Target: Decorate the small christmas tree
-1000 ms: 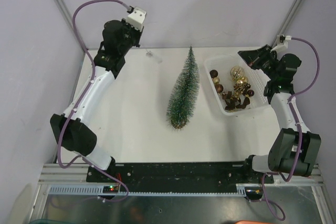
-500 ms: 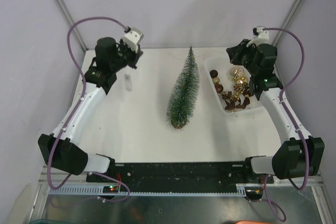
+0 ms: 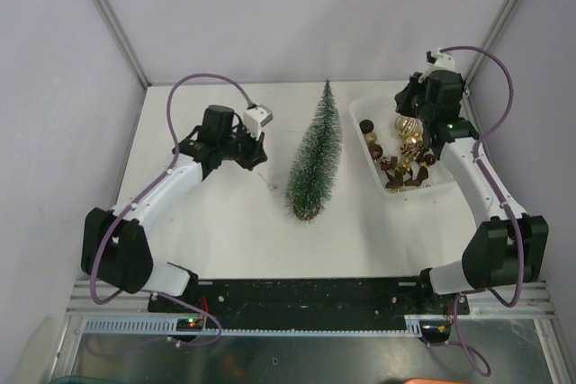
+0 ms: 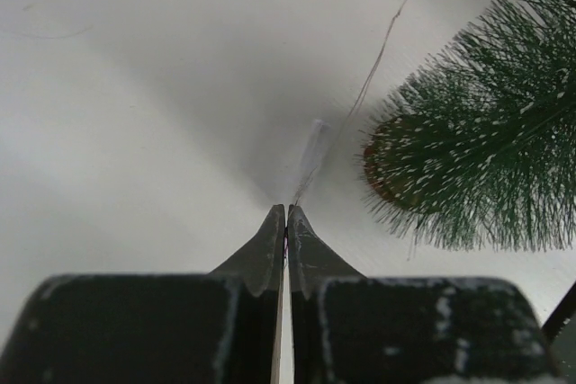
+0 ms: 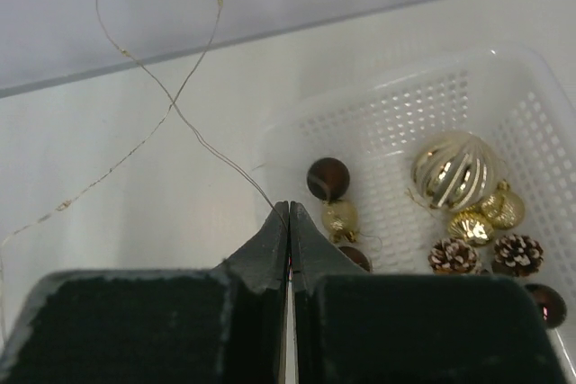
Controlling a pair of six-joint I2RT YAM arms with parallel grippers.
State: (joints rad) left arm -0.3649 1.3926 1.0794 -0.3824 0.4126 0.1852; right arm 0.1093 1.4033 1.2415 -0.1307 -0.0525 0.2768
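The small christmas tree [image 3: 315, 155] stands mid-table, a slim dark green cone with frosted bristles; its lower branches [image 4: 477, 159] fill the right of the left wrist view. My left gripper [image 3: 258, 156] [image 4: 286, 209] hovers just left of the tree, shut on a thin wire light string [image 4: 364, 92] that runs up and away past the tree. A small pale piece [image 4: 312, 146] dangles blurred beyond the tips. My right gripper [image 3: 410, 102] [image 5: 288, 206] is above the basket's far left corner, shut on the same kind of thin wire [image 5: 171, 105], which loops upward.
A white plastic basket [image 3: 373, 110] [image 5: 423, 96] at the right holds brown and gold baubles [image 5: 453, 171] and pine cones [image 5: 517, 254]. Grey walls close in the back and sides. The arm bases sit along the near edge.
The left arm has swung from the far left corner in to the tree's left side. The right arm has moved only a little, staying over the basket's far side.
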